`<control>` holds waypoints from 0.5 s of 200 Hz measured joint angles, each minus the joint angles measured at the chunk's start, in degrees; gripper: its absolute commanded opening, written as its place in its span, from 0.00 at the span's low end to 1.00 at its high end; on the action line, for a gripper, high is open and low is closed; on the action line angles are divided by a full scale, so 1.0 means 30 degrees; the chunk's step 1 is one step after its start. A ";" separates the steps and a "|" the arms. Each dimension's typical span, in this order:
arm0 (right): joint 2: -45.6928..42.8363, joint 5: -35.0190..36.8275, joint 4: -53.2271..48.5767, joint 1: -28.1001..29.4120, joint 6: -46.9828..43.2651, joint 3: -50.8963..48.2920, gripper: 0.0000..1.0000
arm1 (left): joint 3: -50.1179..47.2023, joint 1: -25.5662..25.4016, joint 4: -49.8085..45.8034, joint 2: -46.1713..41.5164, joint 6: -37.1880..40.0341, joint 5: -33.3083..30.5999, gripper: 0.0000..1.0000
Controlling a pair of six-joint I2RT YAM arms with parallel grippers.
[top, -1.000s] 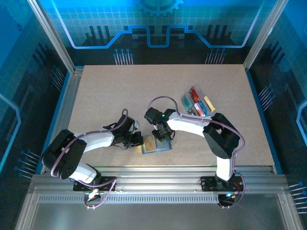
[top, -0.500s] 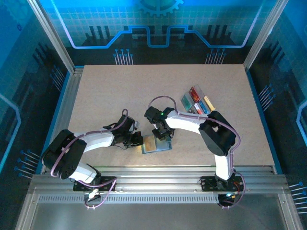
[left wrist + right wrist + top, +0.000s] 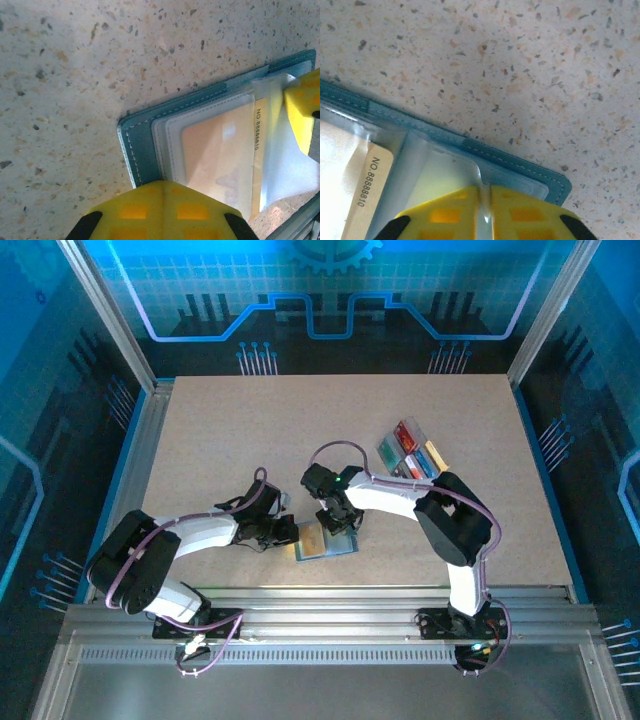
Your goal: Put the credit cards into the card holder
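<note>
At card holder (image 3: 323, 543) | right gripper (image 3: 486, 202) pinches it | left gripper (image 3: 159, 207) clamps edge

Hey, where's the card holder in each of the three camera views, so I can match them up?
Top external: card holder, just below centre.
Left wrist: card holder across the lower right, its corner pointing left.
Right wrist: card holder along the lower left, its corner pointing right.
Shared landmark: the orange card tucked inside it.
</note>
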 measured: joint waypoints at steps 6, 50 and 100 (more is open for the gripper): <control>0.0000 -0.0051 0.0015 0.0000 0.0066 0.0000 0.10 | -0.0015 0.0000 0.0022 -0.0007 0.0007 0.0000 0.00; -0.0036 0.0138 -0.0328 0.0102 0.0000 0.0226 0.00 | -0.0044 0.0000 0.0095 -0.0007 0.0007 0.0007 0.00; 0.0299 0.0954 -0.2229 0.0714 -0.0437 0.2055 0.00 | -0.0044 0.0000 0.0066 -0.0058 0.0000 -0.0015 0.00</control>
